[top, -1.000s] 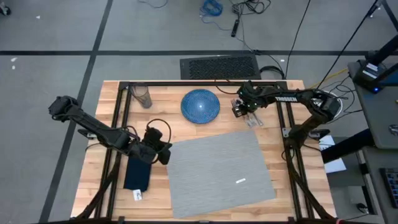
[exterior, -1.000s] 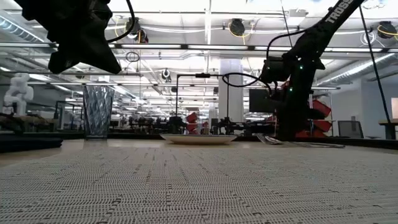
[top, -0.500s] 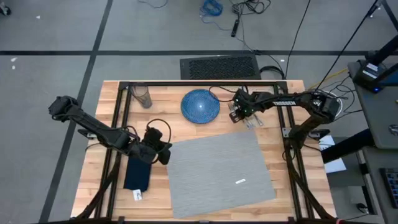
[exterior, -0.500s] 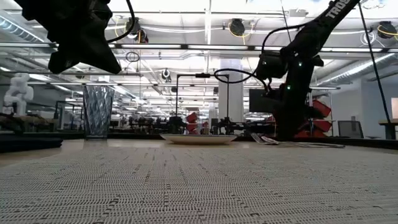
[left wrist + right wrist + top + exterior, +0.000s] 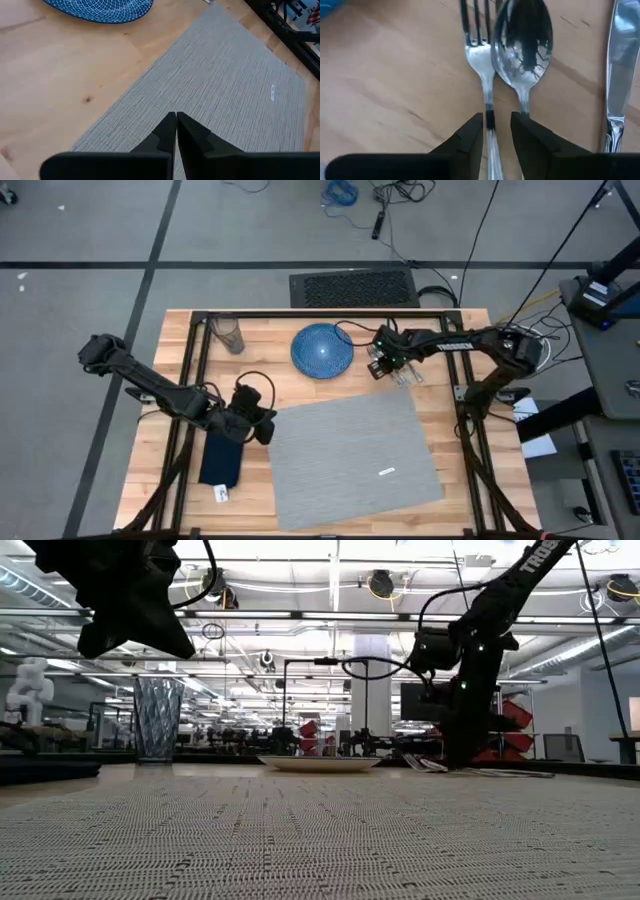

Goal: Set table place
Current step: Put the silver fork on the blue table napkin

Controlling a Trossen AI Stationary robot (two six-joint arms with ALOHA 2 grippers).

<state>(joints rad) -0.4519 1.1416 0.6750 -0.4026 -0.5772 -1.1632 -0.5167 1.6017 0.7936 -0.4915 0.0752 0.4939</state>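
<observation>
Beside plate (image 5: 322, 350), right gripper (image 5: 496, 131) straddling fork (image 5: 481, 70) handle lengthwise

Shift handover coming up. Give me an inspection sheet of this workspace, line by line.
Surface: wooden table in a black frame, partly covered by the grey placemat.
Job's things: blue plate and glass at the far side, both off the placemat; navy napkin beside the placemat; fork, spoon and knife side by side on bare wood.
Clutter: small white tag near the napkin.
End effectors: left end effector shut, over the placemat's edge; right end effector slightly open, straddling the fork's handle.
Cables: black leads loop along both arms; more lie on the floor behind.
Surroundings: grey floor, black floor mat, equipment to the right; a bit of a person in red checked clothing at the edge.
</observation>
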